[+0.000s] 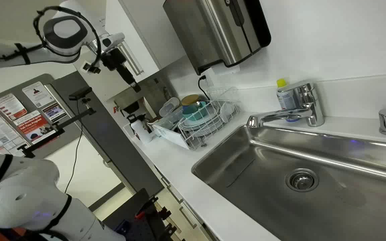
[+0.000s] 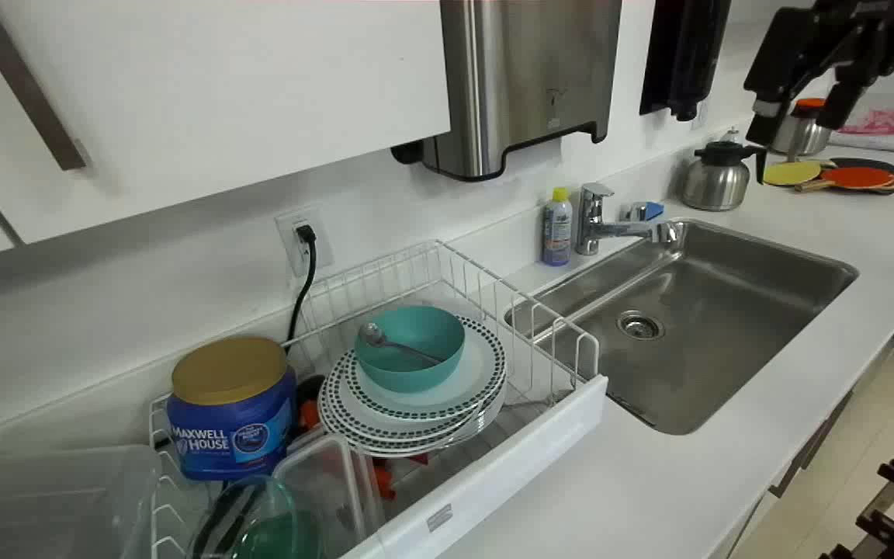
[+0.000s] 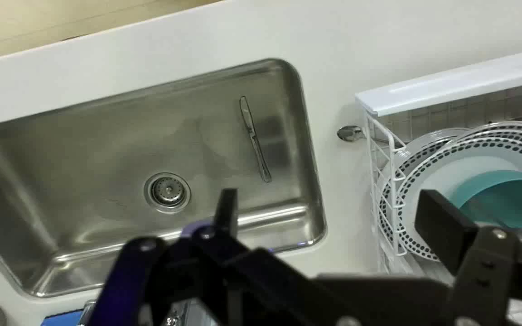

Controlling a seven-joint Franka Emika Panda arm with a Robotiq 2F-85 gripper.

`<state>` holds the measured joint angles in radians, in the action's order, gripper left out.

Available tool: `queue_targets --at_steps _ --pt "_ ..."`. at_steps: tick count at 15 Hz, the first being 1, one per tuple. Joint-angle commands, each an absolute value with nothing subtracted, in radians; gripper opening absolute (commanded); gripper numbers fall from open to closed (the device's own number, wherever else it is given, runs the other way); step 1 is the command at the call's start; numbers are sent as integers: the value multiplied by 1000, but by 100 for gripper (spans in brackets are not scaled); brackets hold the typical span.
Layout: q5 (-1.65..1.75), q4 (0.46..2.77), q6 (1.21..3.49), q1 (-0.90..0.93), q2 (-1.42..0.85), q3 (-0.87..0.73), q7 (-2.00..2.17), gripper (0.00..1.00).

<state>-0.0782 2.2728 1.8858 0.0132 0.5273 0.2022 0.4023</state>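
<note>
While my gripper (image 3: 330, 203) hangs up in the air, its two fingers (image 3: 228, 210) are spread wide apart. Nearest stuff below me, going by the wrist view: one knife (image 3: 254, 138) lying in the sink (image 3: 107, 149), off toward its right end, one drain (image 3: 168, 190) left of it, and one wire dish rack (image 2: 493, 477) just beside the sink on the right. Rack count: one teal bowl (image 2: 408, 376) on a stack of at least three plates (image 2: 486, 349), one spoon (image 2: 373, 335) in the bowl, and a second spoon (image 3: 350, 133) sticking out at the end by the sink. In an exterior view I get one faucet (image 2: 589, 221) and one spray can (image 2: 557, 229) along the wall (image 2: 121, 295), then farther right two metal jugs (image 2: 715, 186) plus at least three paddles (image 2: 860, 178). Surface-wise it's plain white counter (image 2: 571, 497). Room's got white cabinets (image 2: 245, 93), two dispensers (image 2: 532, 78) on the wall, tan floor (image 3: 61, 20), and one gray board (image 1: 47, 78) with posters (image 1: 34, 129).
</note>
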Motion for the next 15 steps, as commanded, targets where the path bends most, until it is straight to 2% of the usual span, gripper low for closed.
queue_targets --at_steps 1,8,15 --pt "-74 2271 1884 22 526 195 406 100" --pt "-64 2255 1917 3 481 172 392 100" --pt "-18 2246 2112 -50 307 80 362 100"
